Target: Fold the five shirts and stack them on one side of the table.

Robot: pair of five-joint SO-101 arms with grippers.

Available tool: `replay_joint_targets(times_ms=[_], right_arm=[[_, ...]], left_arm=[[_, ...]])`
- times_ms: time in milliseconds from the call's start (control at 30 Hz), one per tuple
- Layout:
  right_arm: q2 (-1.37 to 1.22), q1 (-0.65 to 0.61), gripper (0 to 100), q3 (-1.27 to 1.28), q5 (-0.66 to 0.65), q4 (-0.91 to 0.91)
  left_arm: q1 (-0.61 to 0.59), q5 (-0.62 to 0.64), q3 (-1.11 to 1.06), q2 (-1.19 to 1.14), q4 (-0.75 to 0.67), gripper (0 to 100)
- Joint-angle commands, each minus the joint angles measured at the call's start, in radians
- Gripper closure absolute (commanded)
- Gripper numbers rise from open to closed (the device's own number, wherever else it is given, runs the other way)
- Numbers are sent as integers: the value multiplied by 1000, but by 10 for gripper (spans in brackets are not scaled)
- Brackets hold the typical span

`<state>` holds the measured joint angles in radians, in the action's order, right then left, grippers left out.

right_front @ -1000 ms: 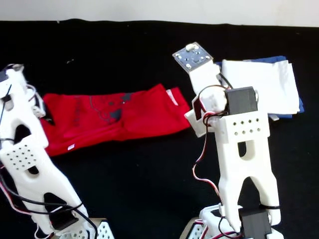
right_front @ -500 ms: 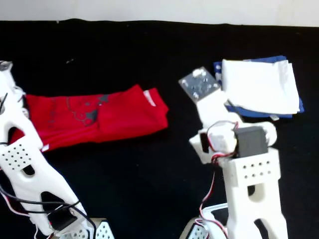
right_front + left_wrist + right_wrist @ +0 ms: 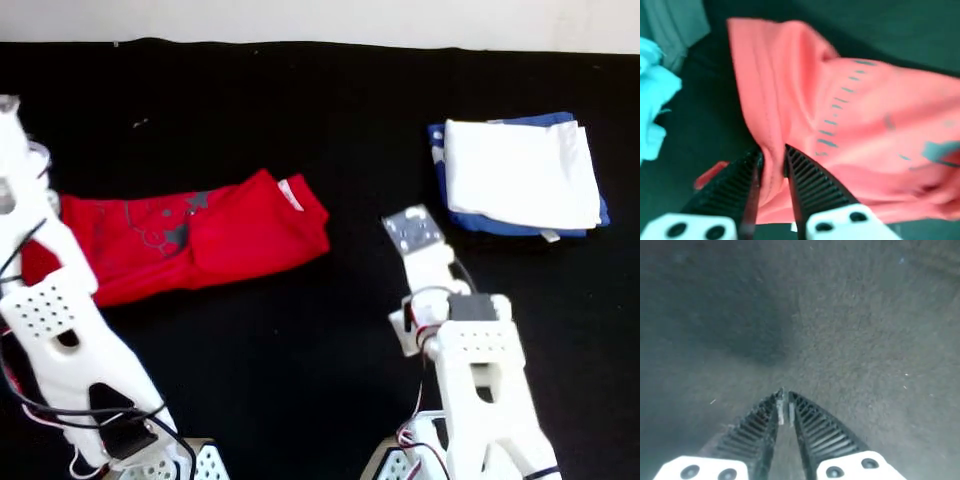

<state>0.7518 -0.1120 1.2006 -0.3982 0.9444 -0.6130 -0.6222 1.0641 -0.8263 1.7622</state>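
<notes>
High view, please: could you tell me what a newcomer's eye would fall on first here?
The red shirt lies rumpled on the left of the black table, its edge pinched in the left hand. At far right sits a folded white shirt atop a blue one.

The high camera looks down over the black table [image 3: 300, 380] from behind the arm bases. The left wrist camera peers along the left gripper [image 3: 771, 160], close on the red shirt [image 3: 850, 115], which the high view shares. The right wrist camera faces nearby tabletop past the right gripper [image 3: 784, 402].
</notes>
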Motion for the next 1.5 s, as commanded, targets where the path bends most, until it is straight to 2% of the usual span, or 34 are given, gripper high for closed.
replay_joint_targets(times_ms=[0,233,400,533,767,933,1267,1467], right_arm=[[-2,18,992,128,-8,-162],[-2,18,992,305,-8,-421],[-2,19,992,318,-6,-424],[-2,41,992,318,-5,-424],[-2,45,992,318,-5,-426],[-2,45,992,318,-3,-435],[-2,45,992,320,-3,-438],[-2,45,992,320,-3,-438]], left_arm=[[116,64,-140,245,12,992],[441,170,-453,552,6,992],[654,253,-456,535,2,992],[763,259,-456,463,-81,992],[816,256,-456,263,-319,992],[828,258,-456,236,-463,992],[892,259,-456,226,-486,979],[881,261,-443,243,-479,800]])
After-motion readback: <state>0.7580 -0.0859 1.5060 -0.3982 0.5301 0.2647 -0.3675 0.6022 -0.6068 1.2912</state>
